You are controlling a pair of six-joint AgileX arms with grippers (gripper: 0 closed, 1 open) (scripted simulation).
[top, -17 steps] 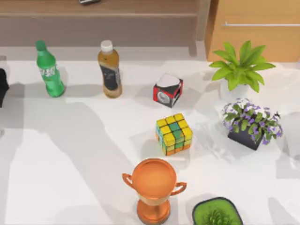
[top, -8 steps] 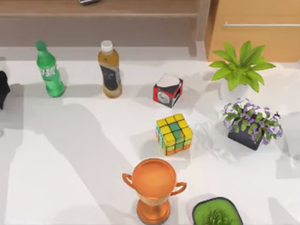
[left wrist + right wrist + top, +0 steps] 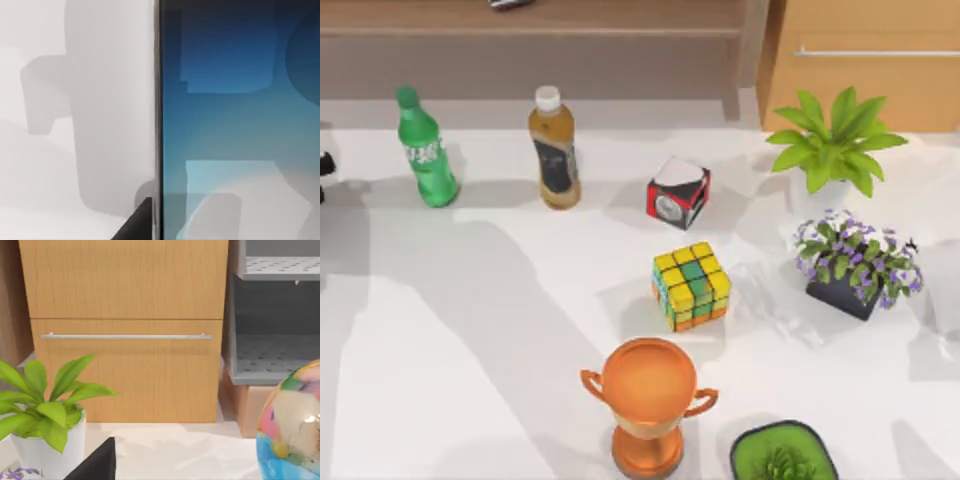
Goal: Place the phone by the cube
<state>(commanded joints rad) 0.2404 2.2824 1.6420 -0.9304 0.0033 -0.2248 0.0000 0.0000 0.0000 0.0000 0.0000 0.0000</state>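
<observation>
The phone (image 3: 235,120) shows close up in the left wrist view, its blue gradient screen facing up and its thin dark frame along the white table. A dark part of my left gripper (image 3: 136,226) sits right at the phone's long edge. In the top view a sliver of my left arm (image 3: 324,165) shows at the table's far left edge. The cube (image 3: 691,286), mostly yellow with green and orange tiles, stands near the table's middle, far to the right of that arm. A dark tip of my right gripper (image 3: 97,464) faces a wooden cabinet.
A green bottle (image 3: 425,148) and a brown bottle (image 3: 554,148) stand at the back left. A red-black-white cube (image 3: 678,191) sits behind the puzzle cube and an orange trophy (image 3: 648,405) in front. Two potted plants (image 3: 835,150) (image 3: 855,262) stand at the right.
My left arm has slid further left along the table's left edge, so less of it shows in the top view. The objects on the table have not moved.
</observation>
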